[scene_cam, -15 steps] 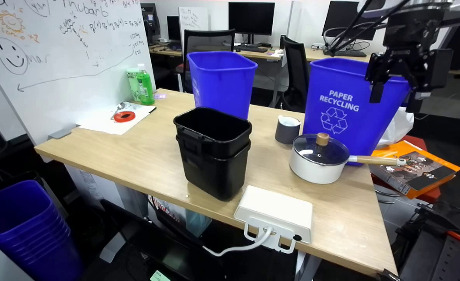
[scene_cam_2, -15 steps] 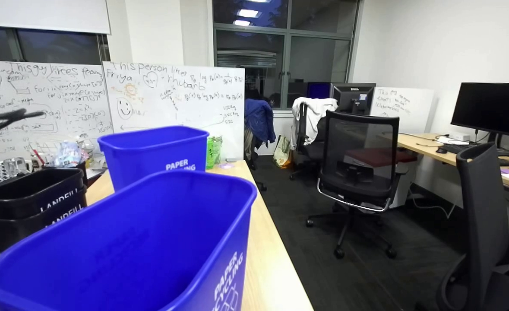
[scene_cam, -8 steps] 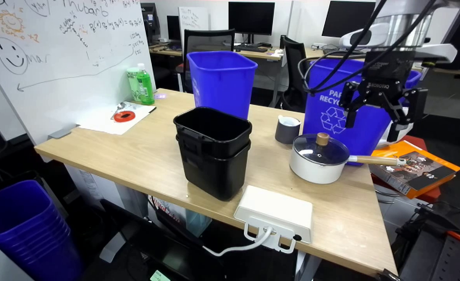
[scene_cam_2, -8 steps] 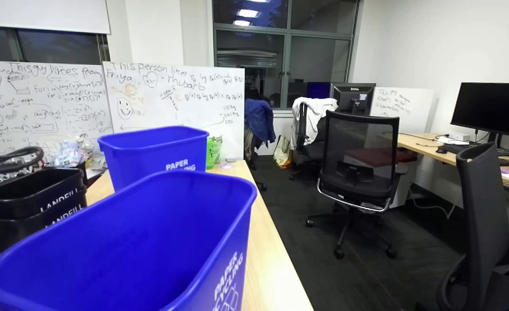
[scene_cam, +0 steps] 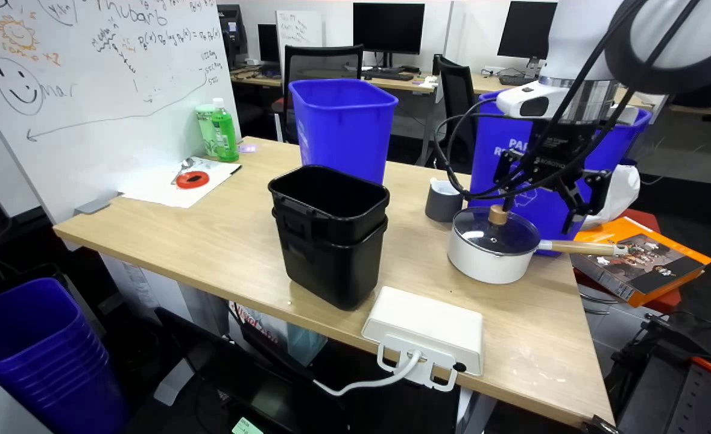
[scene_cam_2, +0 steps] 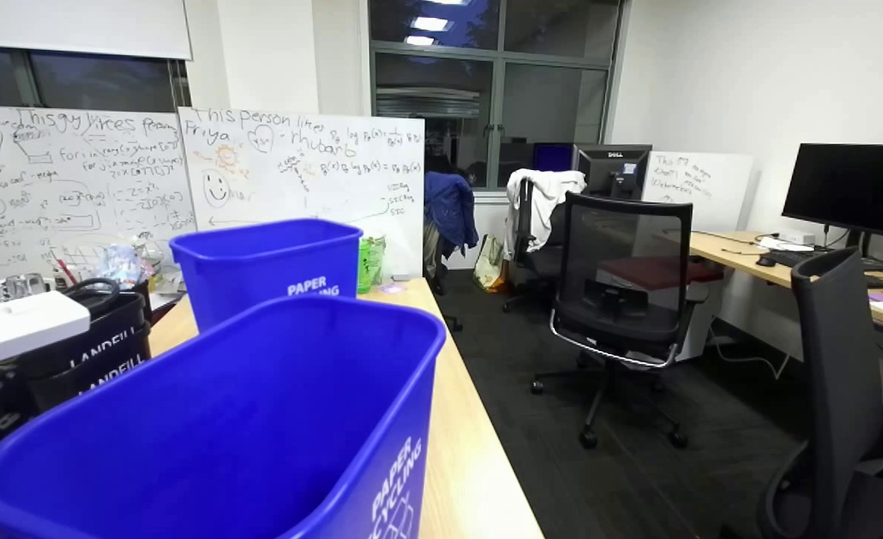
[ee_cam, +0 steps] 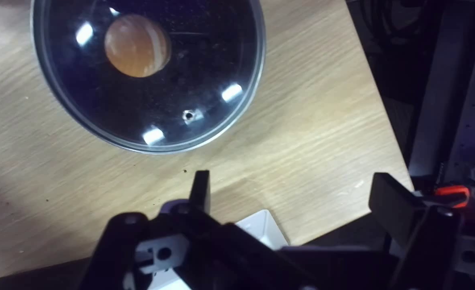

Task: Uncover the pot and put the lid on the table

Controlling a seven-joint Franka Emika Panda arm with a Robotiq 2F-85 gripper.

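Observation:
The white pot (scene_cam: 489, 266) stands near the right end of the light-wood table (scene_cam: 234, 220). Its pale wooden handle points right. The lid (scene_cam: 474, 234) is dark glass with a metal rim and a wooden knob, and it sits on the pot. In the wrist view the lid (ee_cam: 160, 100) is at upper left and hides the pot's body. My gripper (scene_cam: 538, 214) is open and empty, just above and right of the knob in an exterior view. In the wrist view its fingers (ee_cam: 291, 181) are spread wide, with table between them. Pot and lid are hidden in an exterior view behind a bin.
A blue recycling bin (scene_cam: 488, 163) stands right behind the pot, with a dark grey cup (scene_cam: 444, 202) beside it. Stacked black bins (scene_cam: 331, 259) and another blue bin (scene_cam: 343, 129) stand further left. A white box (scene_cam: 424, 322) sits at the front edge. An orange book (scene_cam: 644, 259) lies right.
My gripper has moved down and left in an exterior view, from high above the handle to close by the lid's knob. It stays open. Pot and lid have not moved.

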